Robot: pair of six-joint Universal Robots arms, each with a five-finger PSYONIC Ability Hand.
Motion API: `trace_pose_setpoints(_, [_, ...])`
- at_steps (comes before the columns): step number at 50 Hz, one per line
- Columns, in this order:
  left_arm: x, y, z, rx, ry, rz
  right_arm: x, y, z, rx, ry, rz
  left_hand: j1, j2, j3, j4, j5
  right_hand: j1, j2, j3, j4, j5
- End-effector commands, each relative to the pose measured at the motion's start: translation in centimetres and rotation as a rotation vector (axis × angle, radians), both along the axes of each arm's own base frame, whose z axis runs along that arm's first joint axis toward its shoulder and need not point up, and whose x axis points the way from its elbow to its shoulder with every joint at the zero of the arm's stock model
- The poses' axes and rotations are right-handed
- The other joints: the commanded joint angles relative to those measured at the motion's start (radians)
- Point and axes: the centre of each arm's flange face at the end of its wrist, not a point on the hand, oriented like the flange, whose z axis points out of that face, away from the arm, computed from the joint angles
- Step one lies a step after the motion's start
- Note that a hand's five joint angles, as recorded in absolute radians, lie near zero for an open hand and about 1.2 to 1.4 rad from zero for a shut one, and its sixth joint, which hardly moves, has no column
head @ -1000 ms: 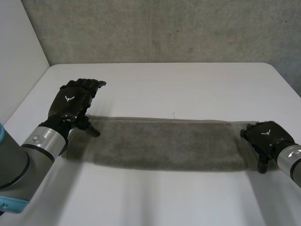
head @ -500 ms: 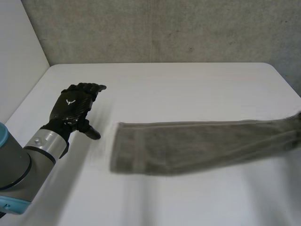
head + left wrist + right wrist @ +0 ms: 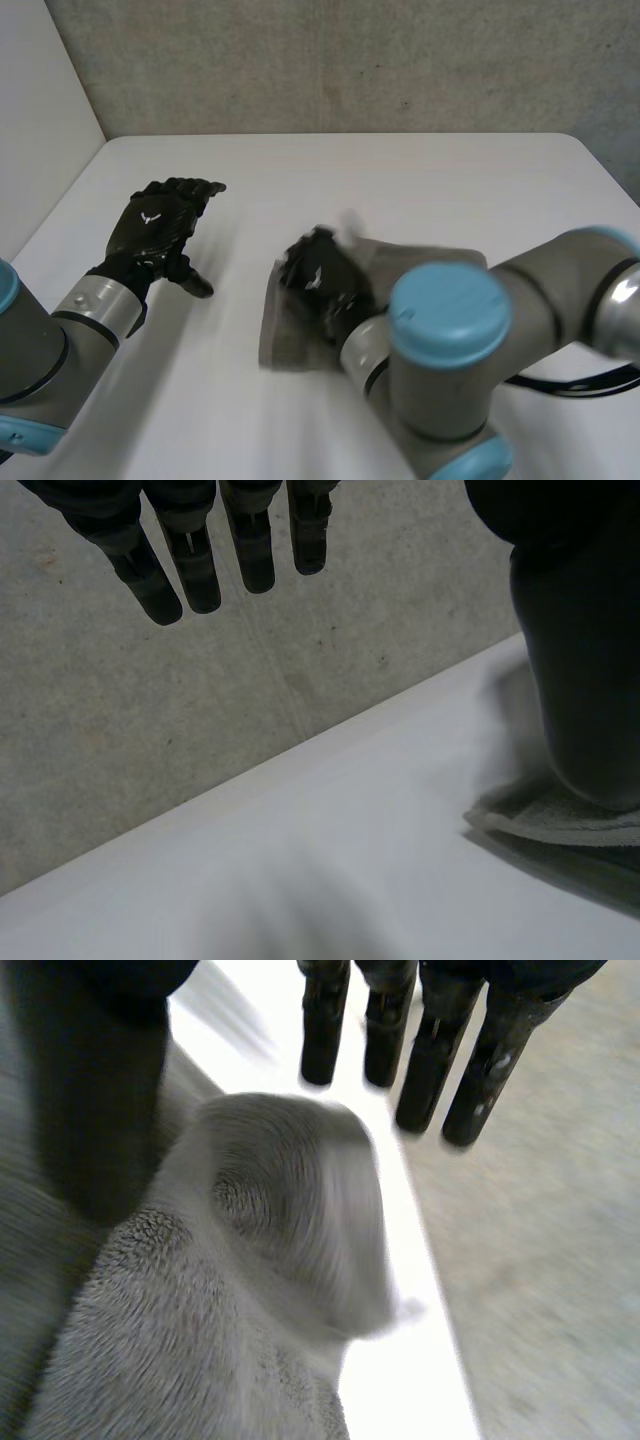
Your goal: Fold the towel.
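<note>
The 1st fold seems under way: the grey towel (image 3: pixel 285 338) lies bunched in the middle of the table (image 3: pixel 400 180) under the right hand (image 3: pixel 320 282), grip impossible to tell, while the left hand (image 3: pixel 158 222) hovers empty, fingers apart, near the left edge; next, lay the ends flush

Grey terry towel (image 3: pixel 290 335): most of it covered by the grey right arm with its light-blue cap (image 3: pixel 445 340), so folds and far corners can't be made out!
Towel's near edge: smeared, outline unclear.
Black right hand (image 3: pixel 322 283): a dark blur on the cloth, and its hold can't be told.
Black left hand (image 3: pixel 157 222): palm cut off in its wrist view, where its thumb (image 3: pixel 580 650) covers much of the towel's edge.
</note>
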Motion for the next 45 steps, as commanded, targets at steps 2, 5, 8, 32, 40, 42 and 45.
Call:
trace_pose_setpoints(2, [0.0,0.0,-0.5,0.015,-0.006,-0.002,-1.5,0.3,0.5,0.038,-0.03,-0.021,-0.081,-0.08,-0.063,-0.082,-0.214,-0.194,-0.177,-0.193,-0.192,-0.161])
trace_pose_setpoints(5, [-0.1,0.0,-0.5,0.015,-0.006,-0.003,-2.7,-0.9,1.2,0.047,-0.054,-0.069,-0.081,-0.08,-0.063,-0.082,-0.214,-0.194,-0.177,-0.193,-0.192,-0.161])
trace_pose_setpoints(8, [-0.1,0.1,-0.7,0.021,-0.009,-0.005,-5.7,-3.6,1.7,0.084,-0.103,-0.192,-0.081,-0.08,-0.063,-0.082,-0.214,-0.194,-0.177,-0.193,-0.192,-0.161])
trace_pose_setpoints(32, [-6.6,1.2,-6.4,0.099,-0.254,-0.24,-14.2,-4.9,-3.0,0.356,-0.149,-0.394,0.104,0.105,0.122,0.103,-0.029,-0.172,-0.155,-0.171,-0.17,-0.139])
trace_pose_setpoints(40, [-8.4,1.5,-7.4,0.083,-0.286,-0.29,-14.5,-4.6,-2.8,0.38,-0.193,-0.409,0.277,0.277,0.295,0.275,0.143,-0.084,-0.067,-0.083,-0.082,-0.052])
trace_pose_setpoints(42, [-8.4,1.4,-7.4,0.082,-0.283,-0.289,-14.4,-4.6,-2.9,0.38,-0.194,-0.409,0.395,0.396,0.413,0.394,0.261,-0.081,-0.064,-0.08,-0.079,-0.048])
trace_pose_setpoints(45, [-8.6,1.3,-7.3,0.076,-0.278,-0.291,-14.3,-4.6,-2.8,0.375,-0.197,-0.403,0.624,0.625,0.642,0.623,0.49,-0.072,-0.055,-0.071,-0.07,-0.04])
